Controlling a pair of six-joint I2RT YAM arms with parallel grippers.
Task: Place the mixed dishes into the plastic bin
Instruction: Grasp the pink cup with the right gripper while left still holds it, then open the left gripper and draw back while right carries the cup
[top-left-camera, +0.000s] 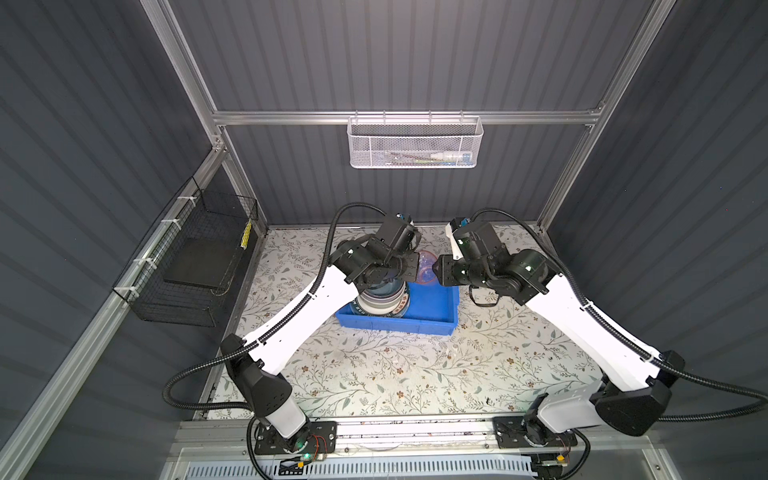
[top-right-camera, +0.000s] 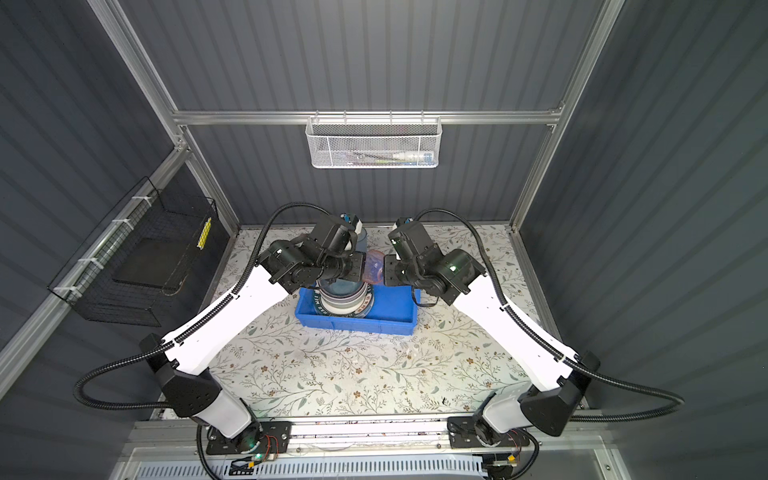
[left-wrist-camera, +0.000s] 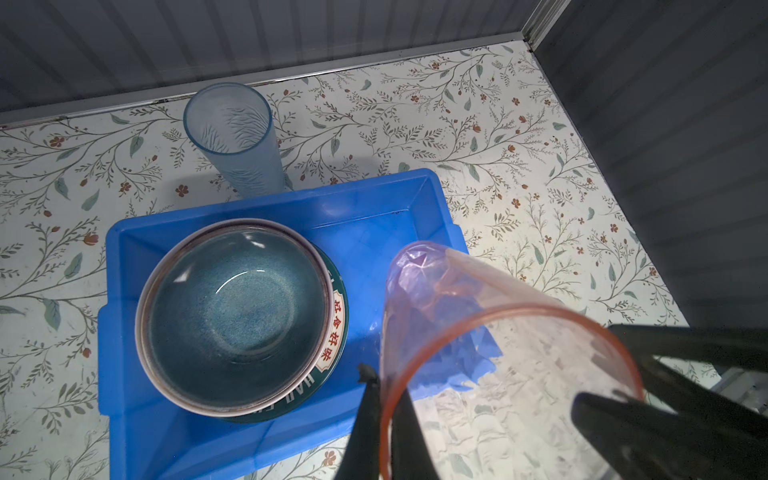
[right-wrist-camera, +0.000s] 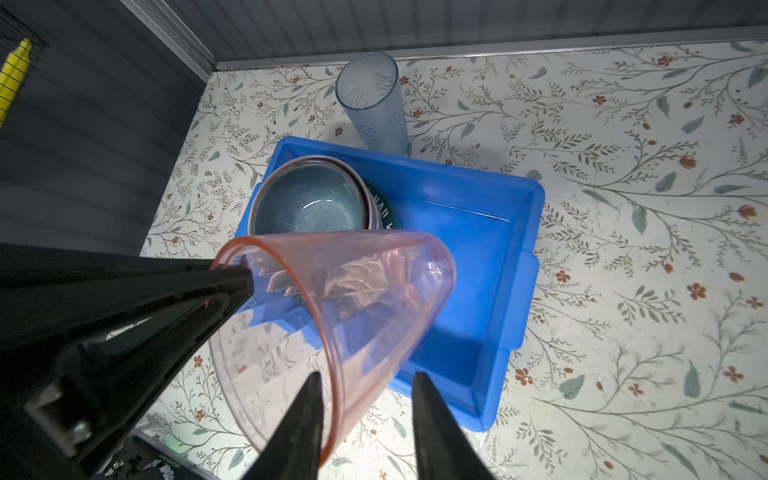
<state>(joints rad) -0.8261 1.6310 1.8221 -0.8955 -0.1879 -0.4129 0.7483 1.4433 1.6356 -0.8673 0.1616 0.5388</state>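
The work surface is a floral-patterned table enclosed by grey ribbed walls. There are two baskets: a black wire basket at the left and a white mesh basket on the back wall.

One plastic bin lies mid-table. Its left half holds a stack topped by a dark-blue bowl.

There are two tumblers. The blue tumbler stands upright just behind the bin. The pink tumbler hangs tilted over the bin's right half.

The left gripper is clamped on the pink tumbler's rim. The right gripper straddles that rim with its jaws apart.

In both top views the wrists cover most of both tumblers.
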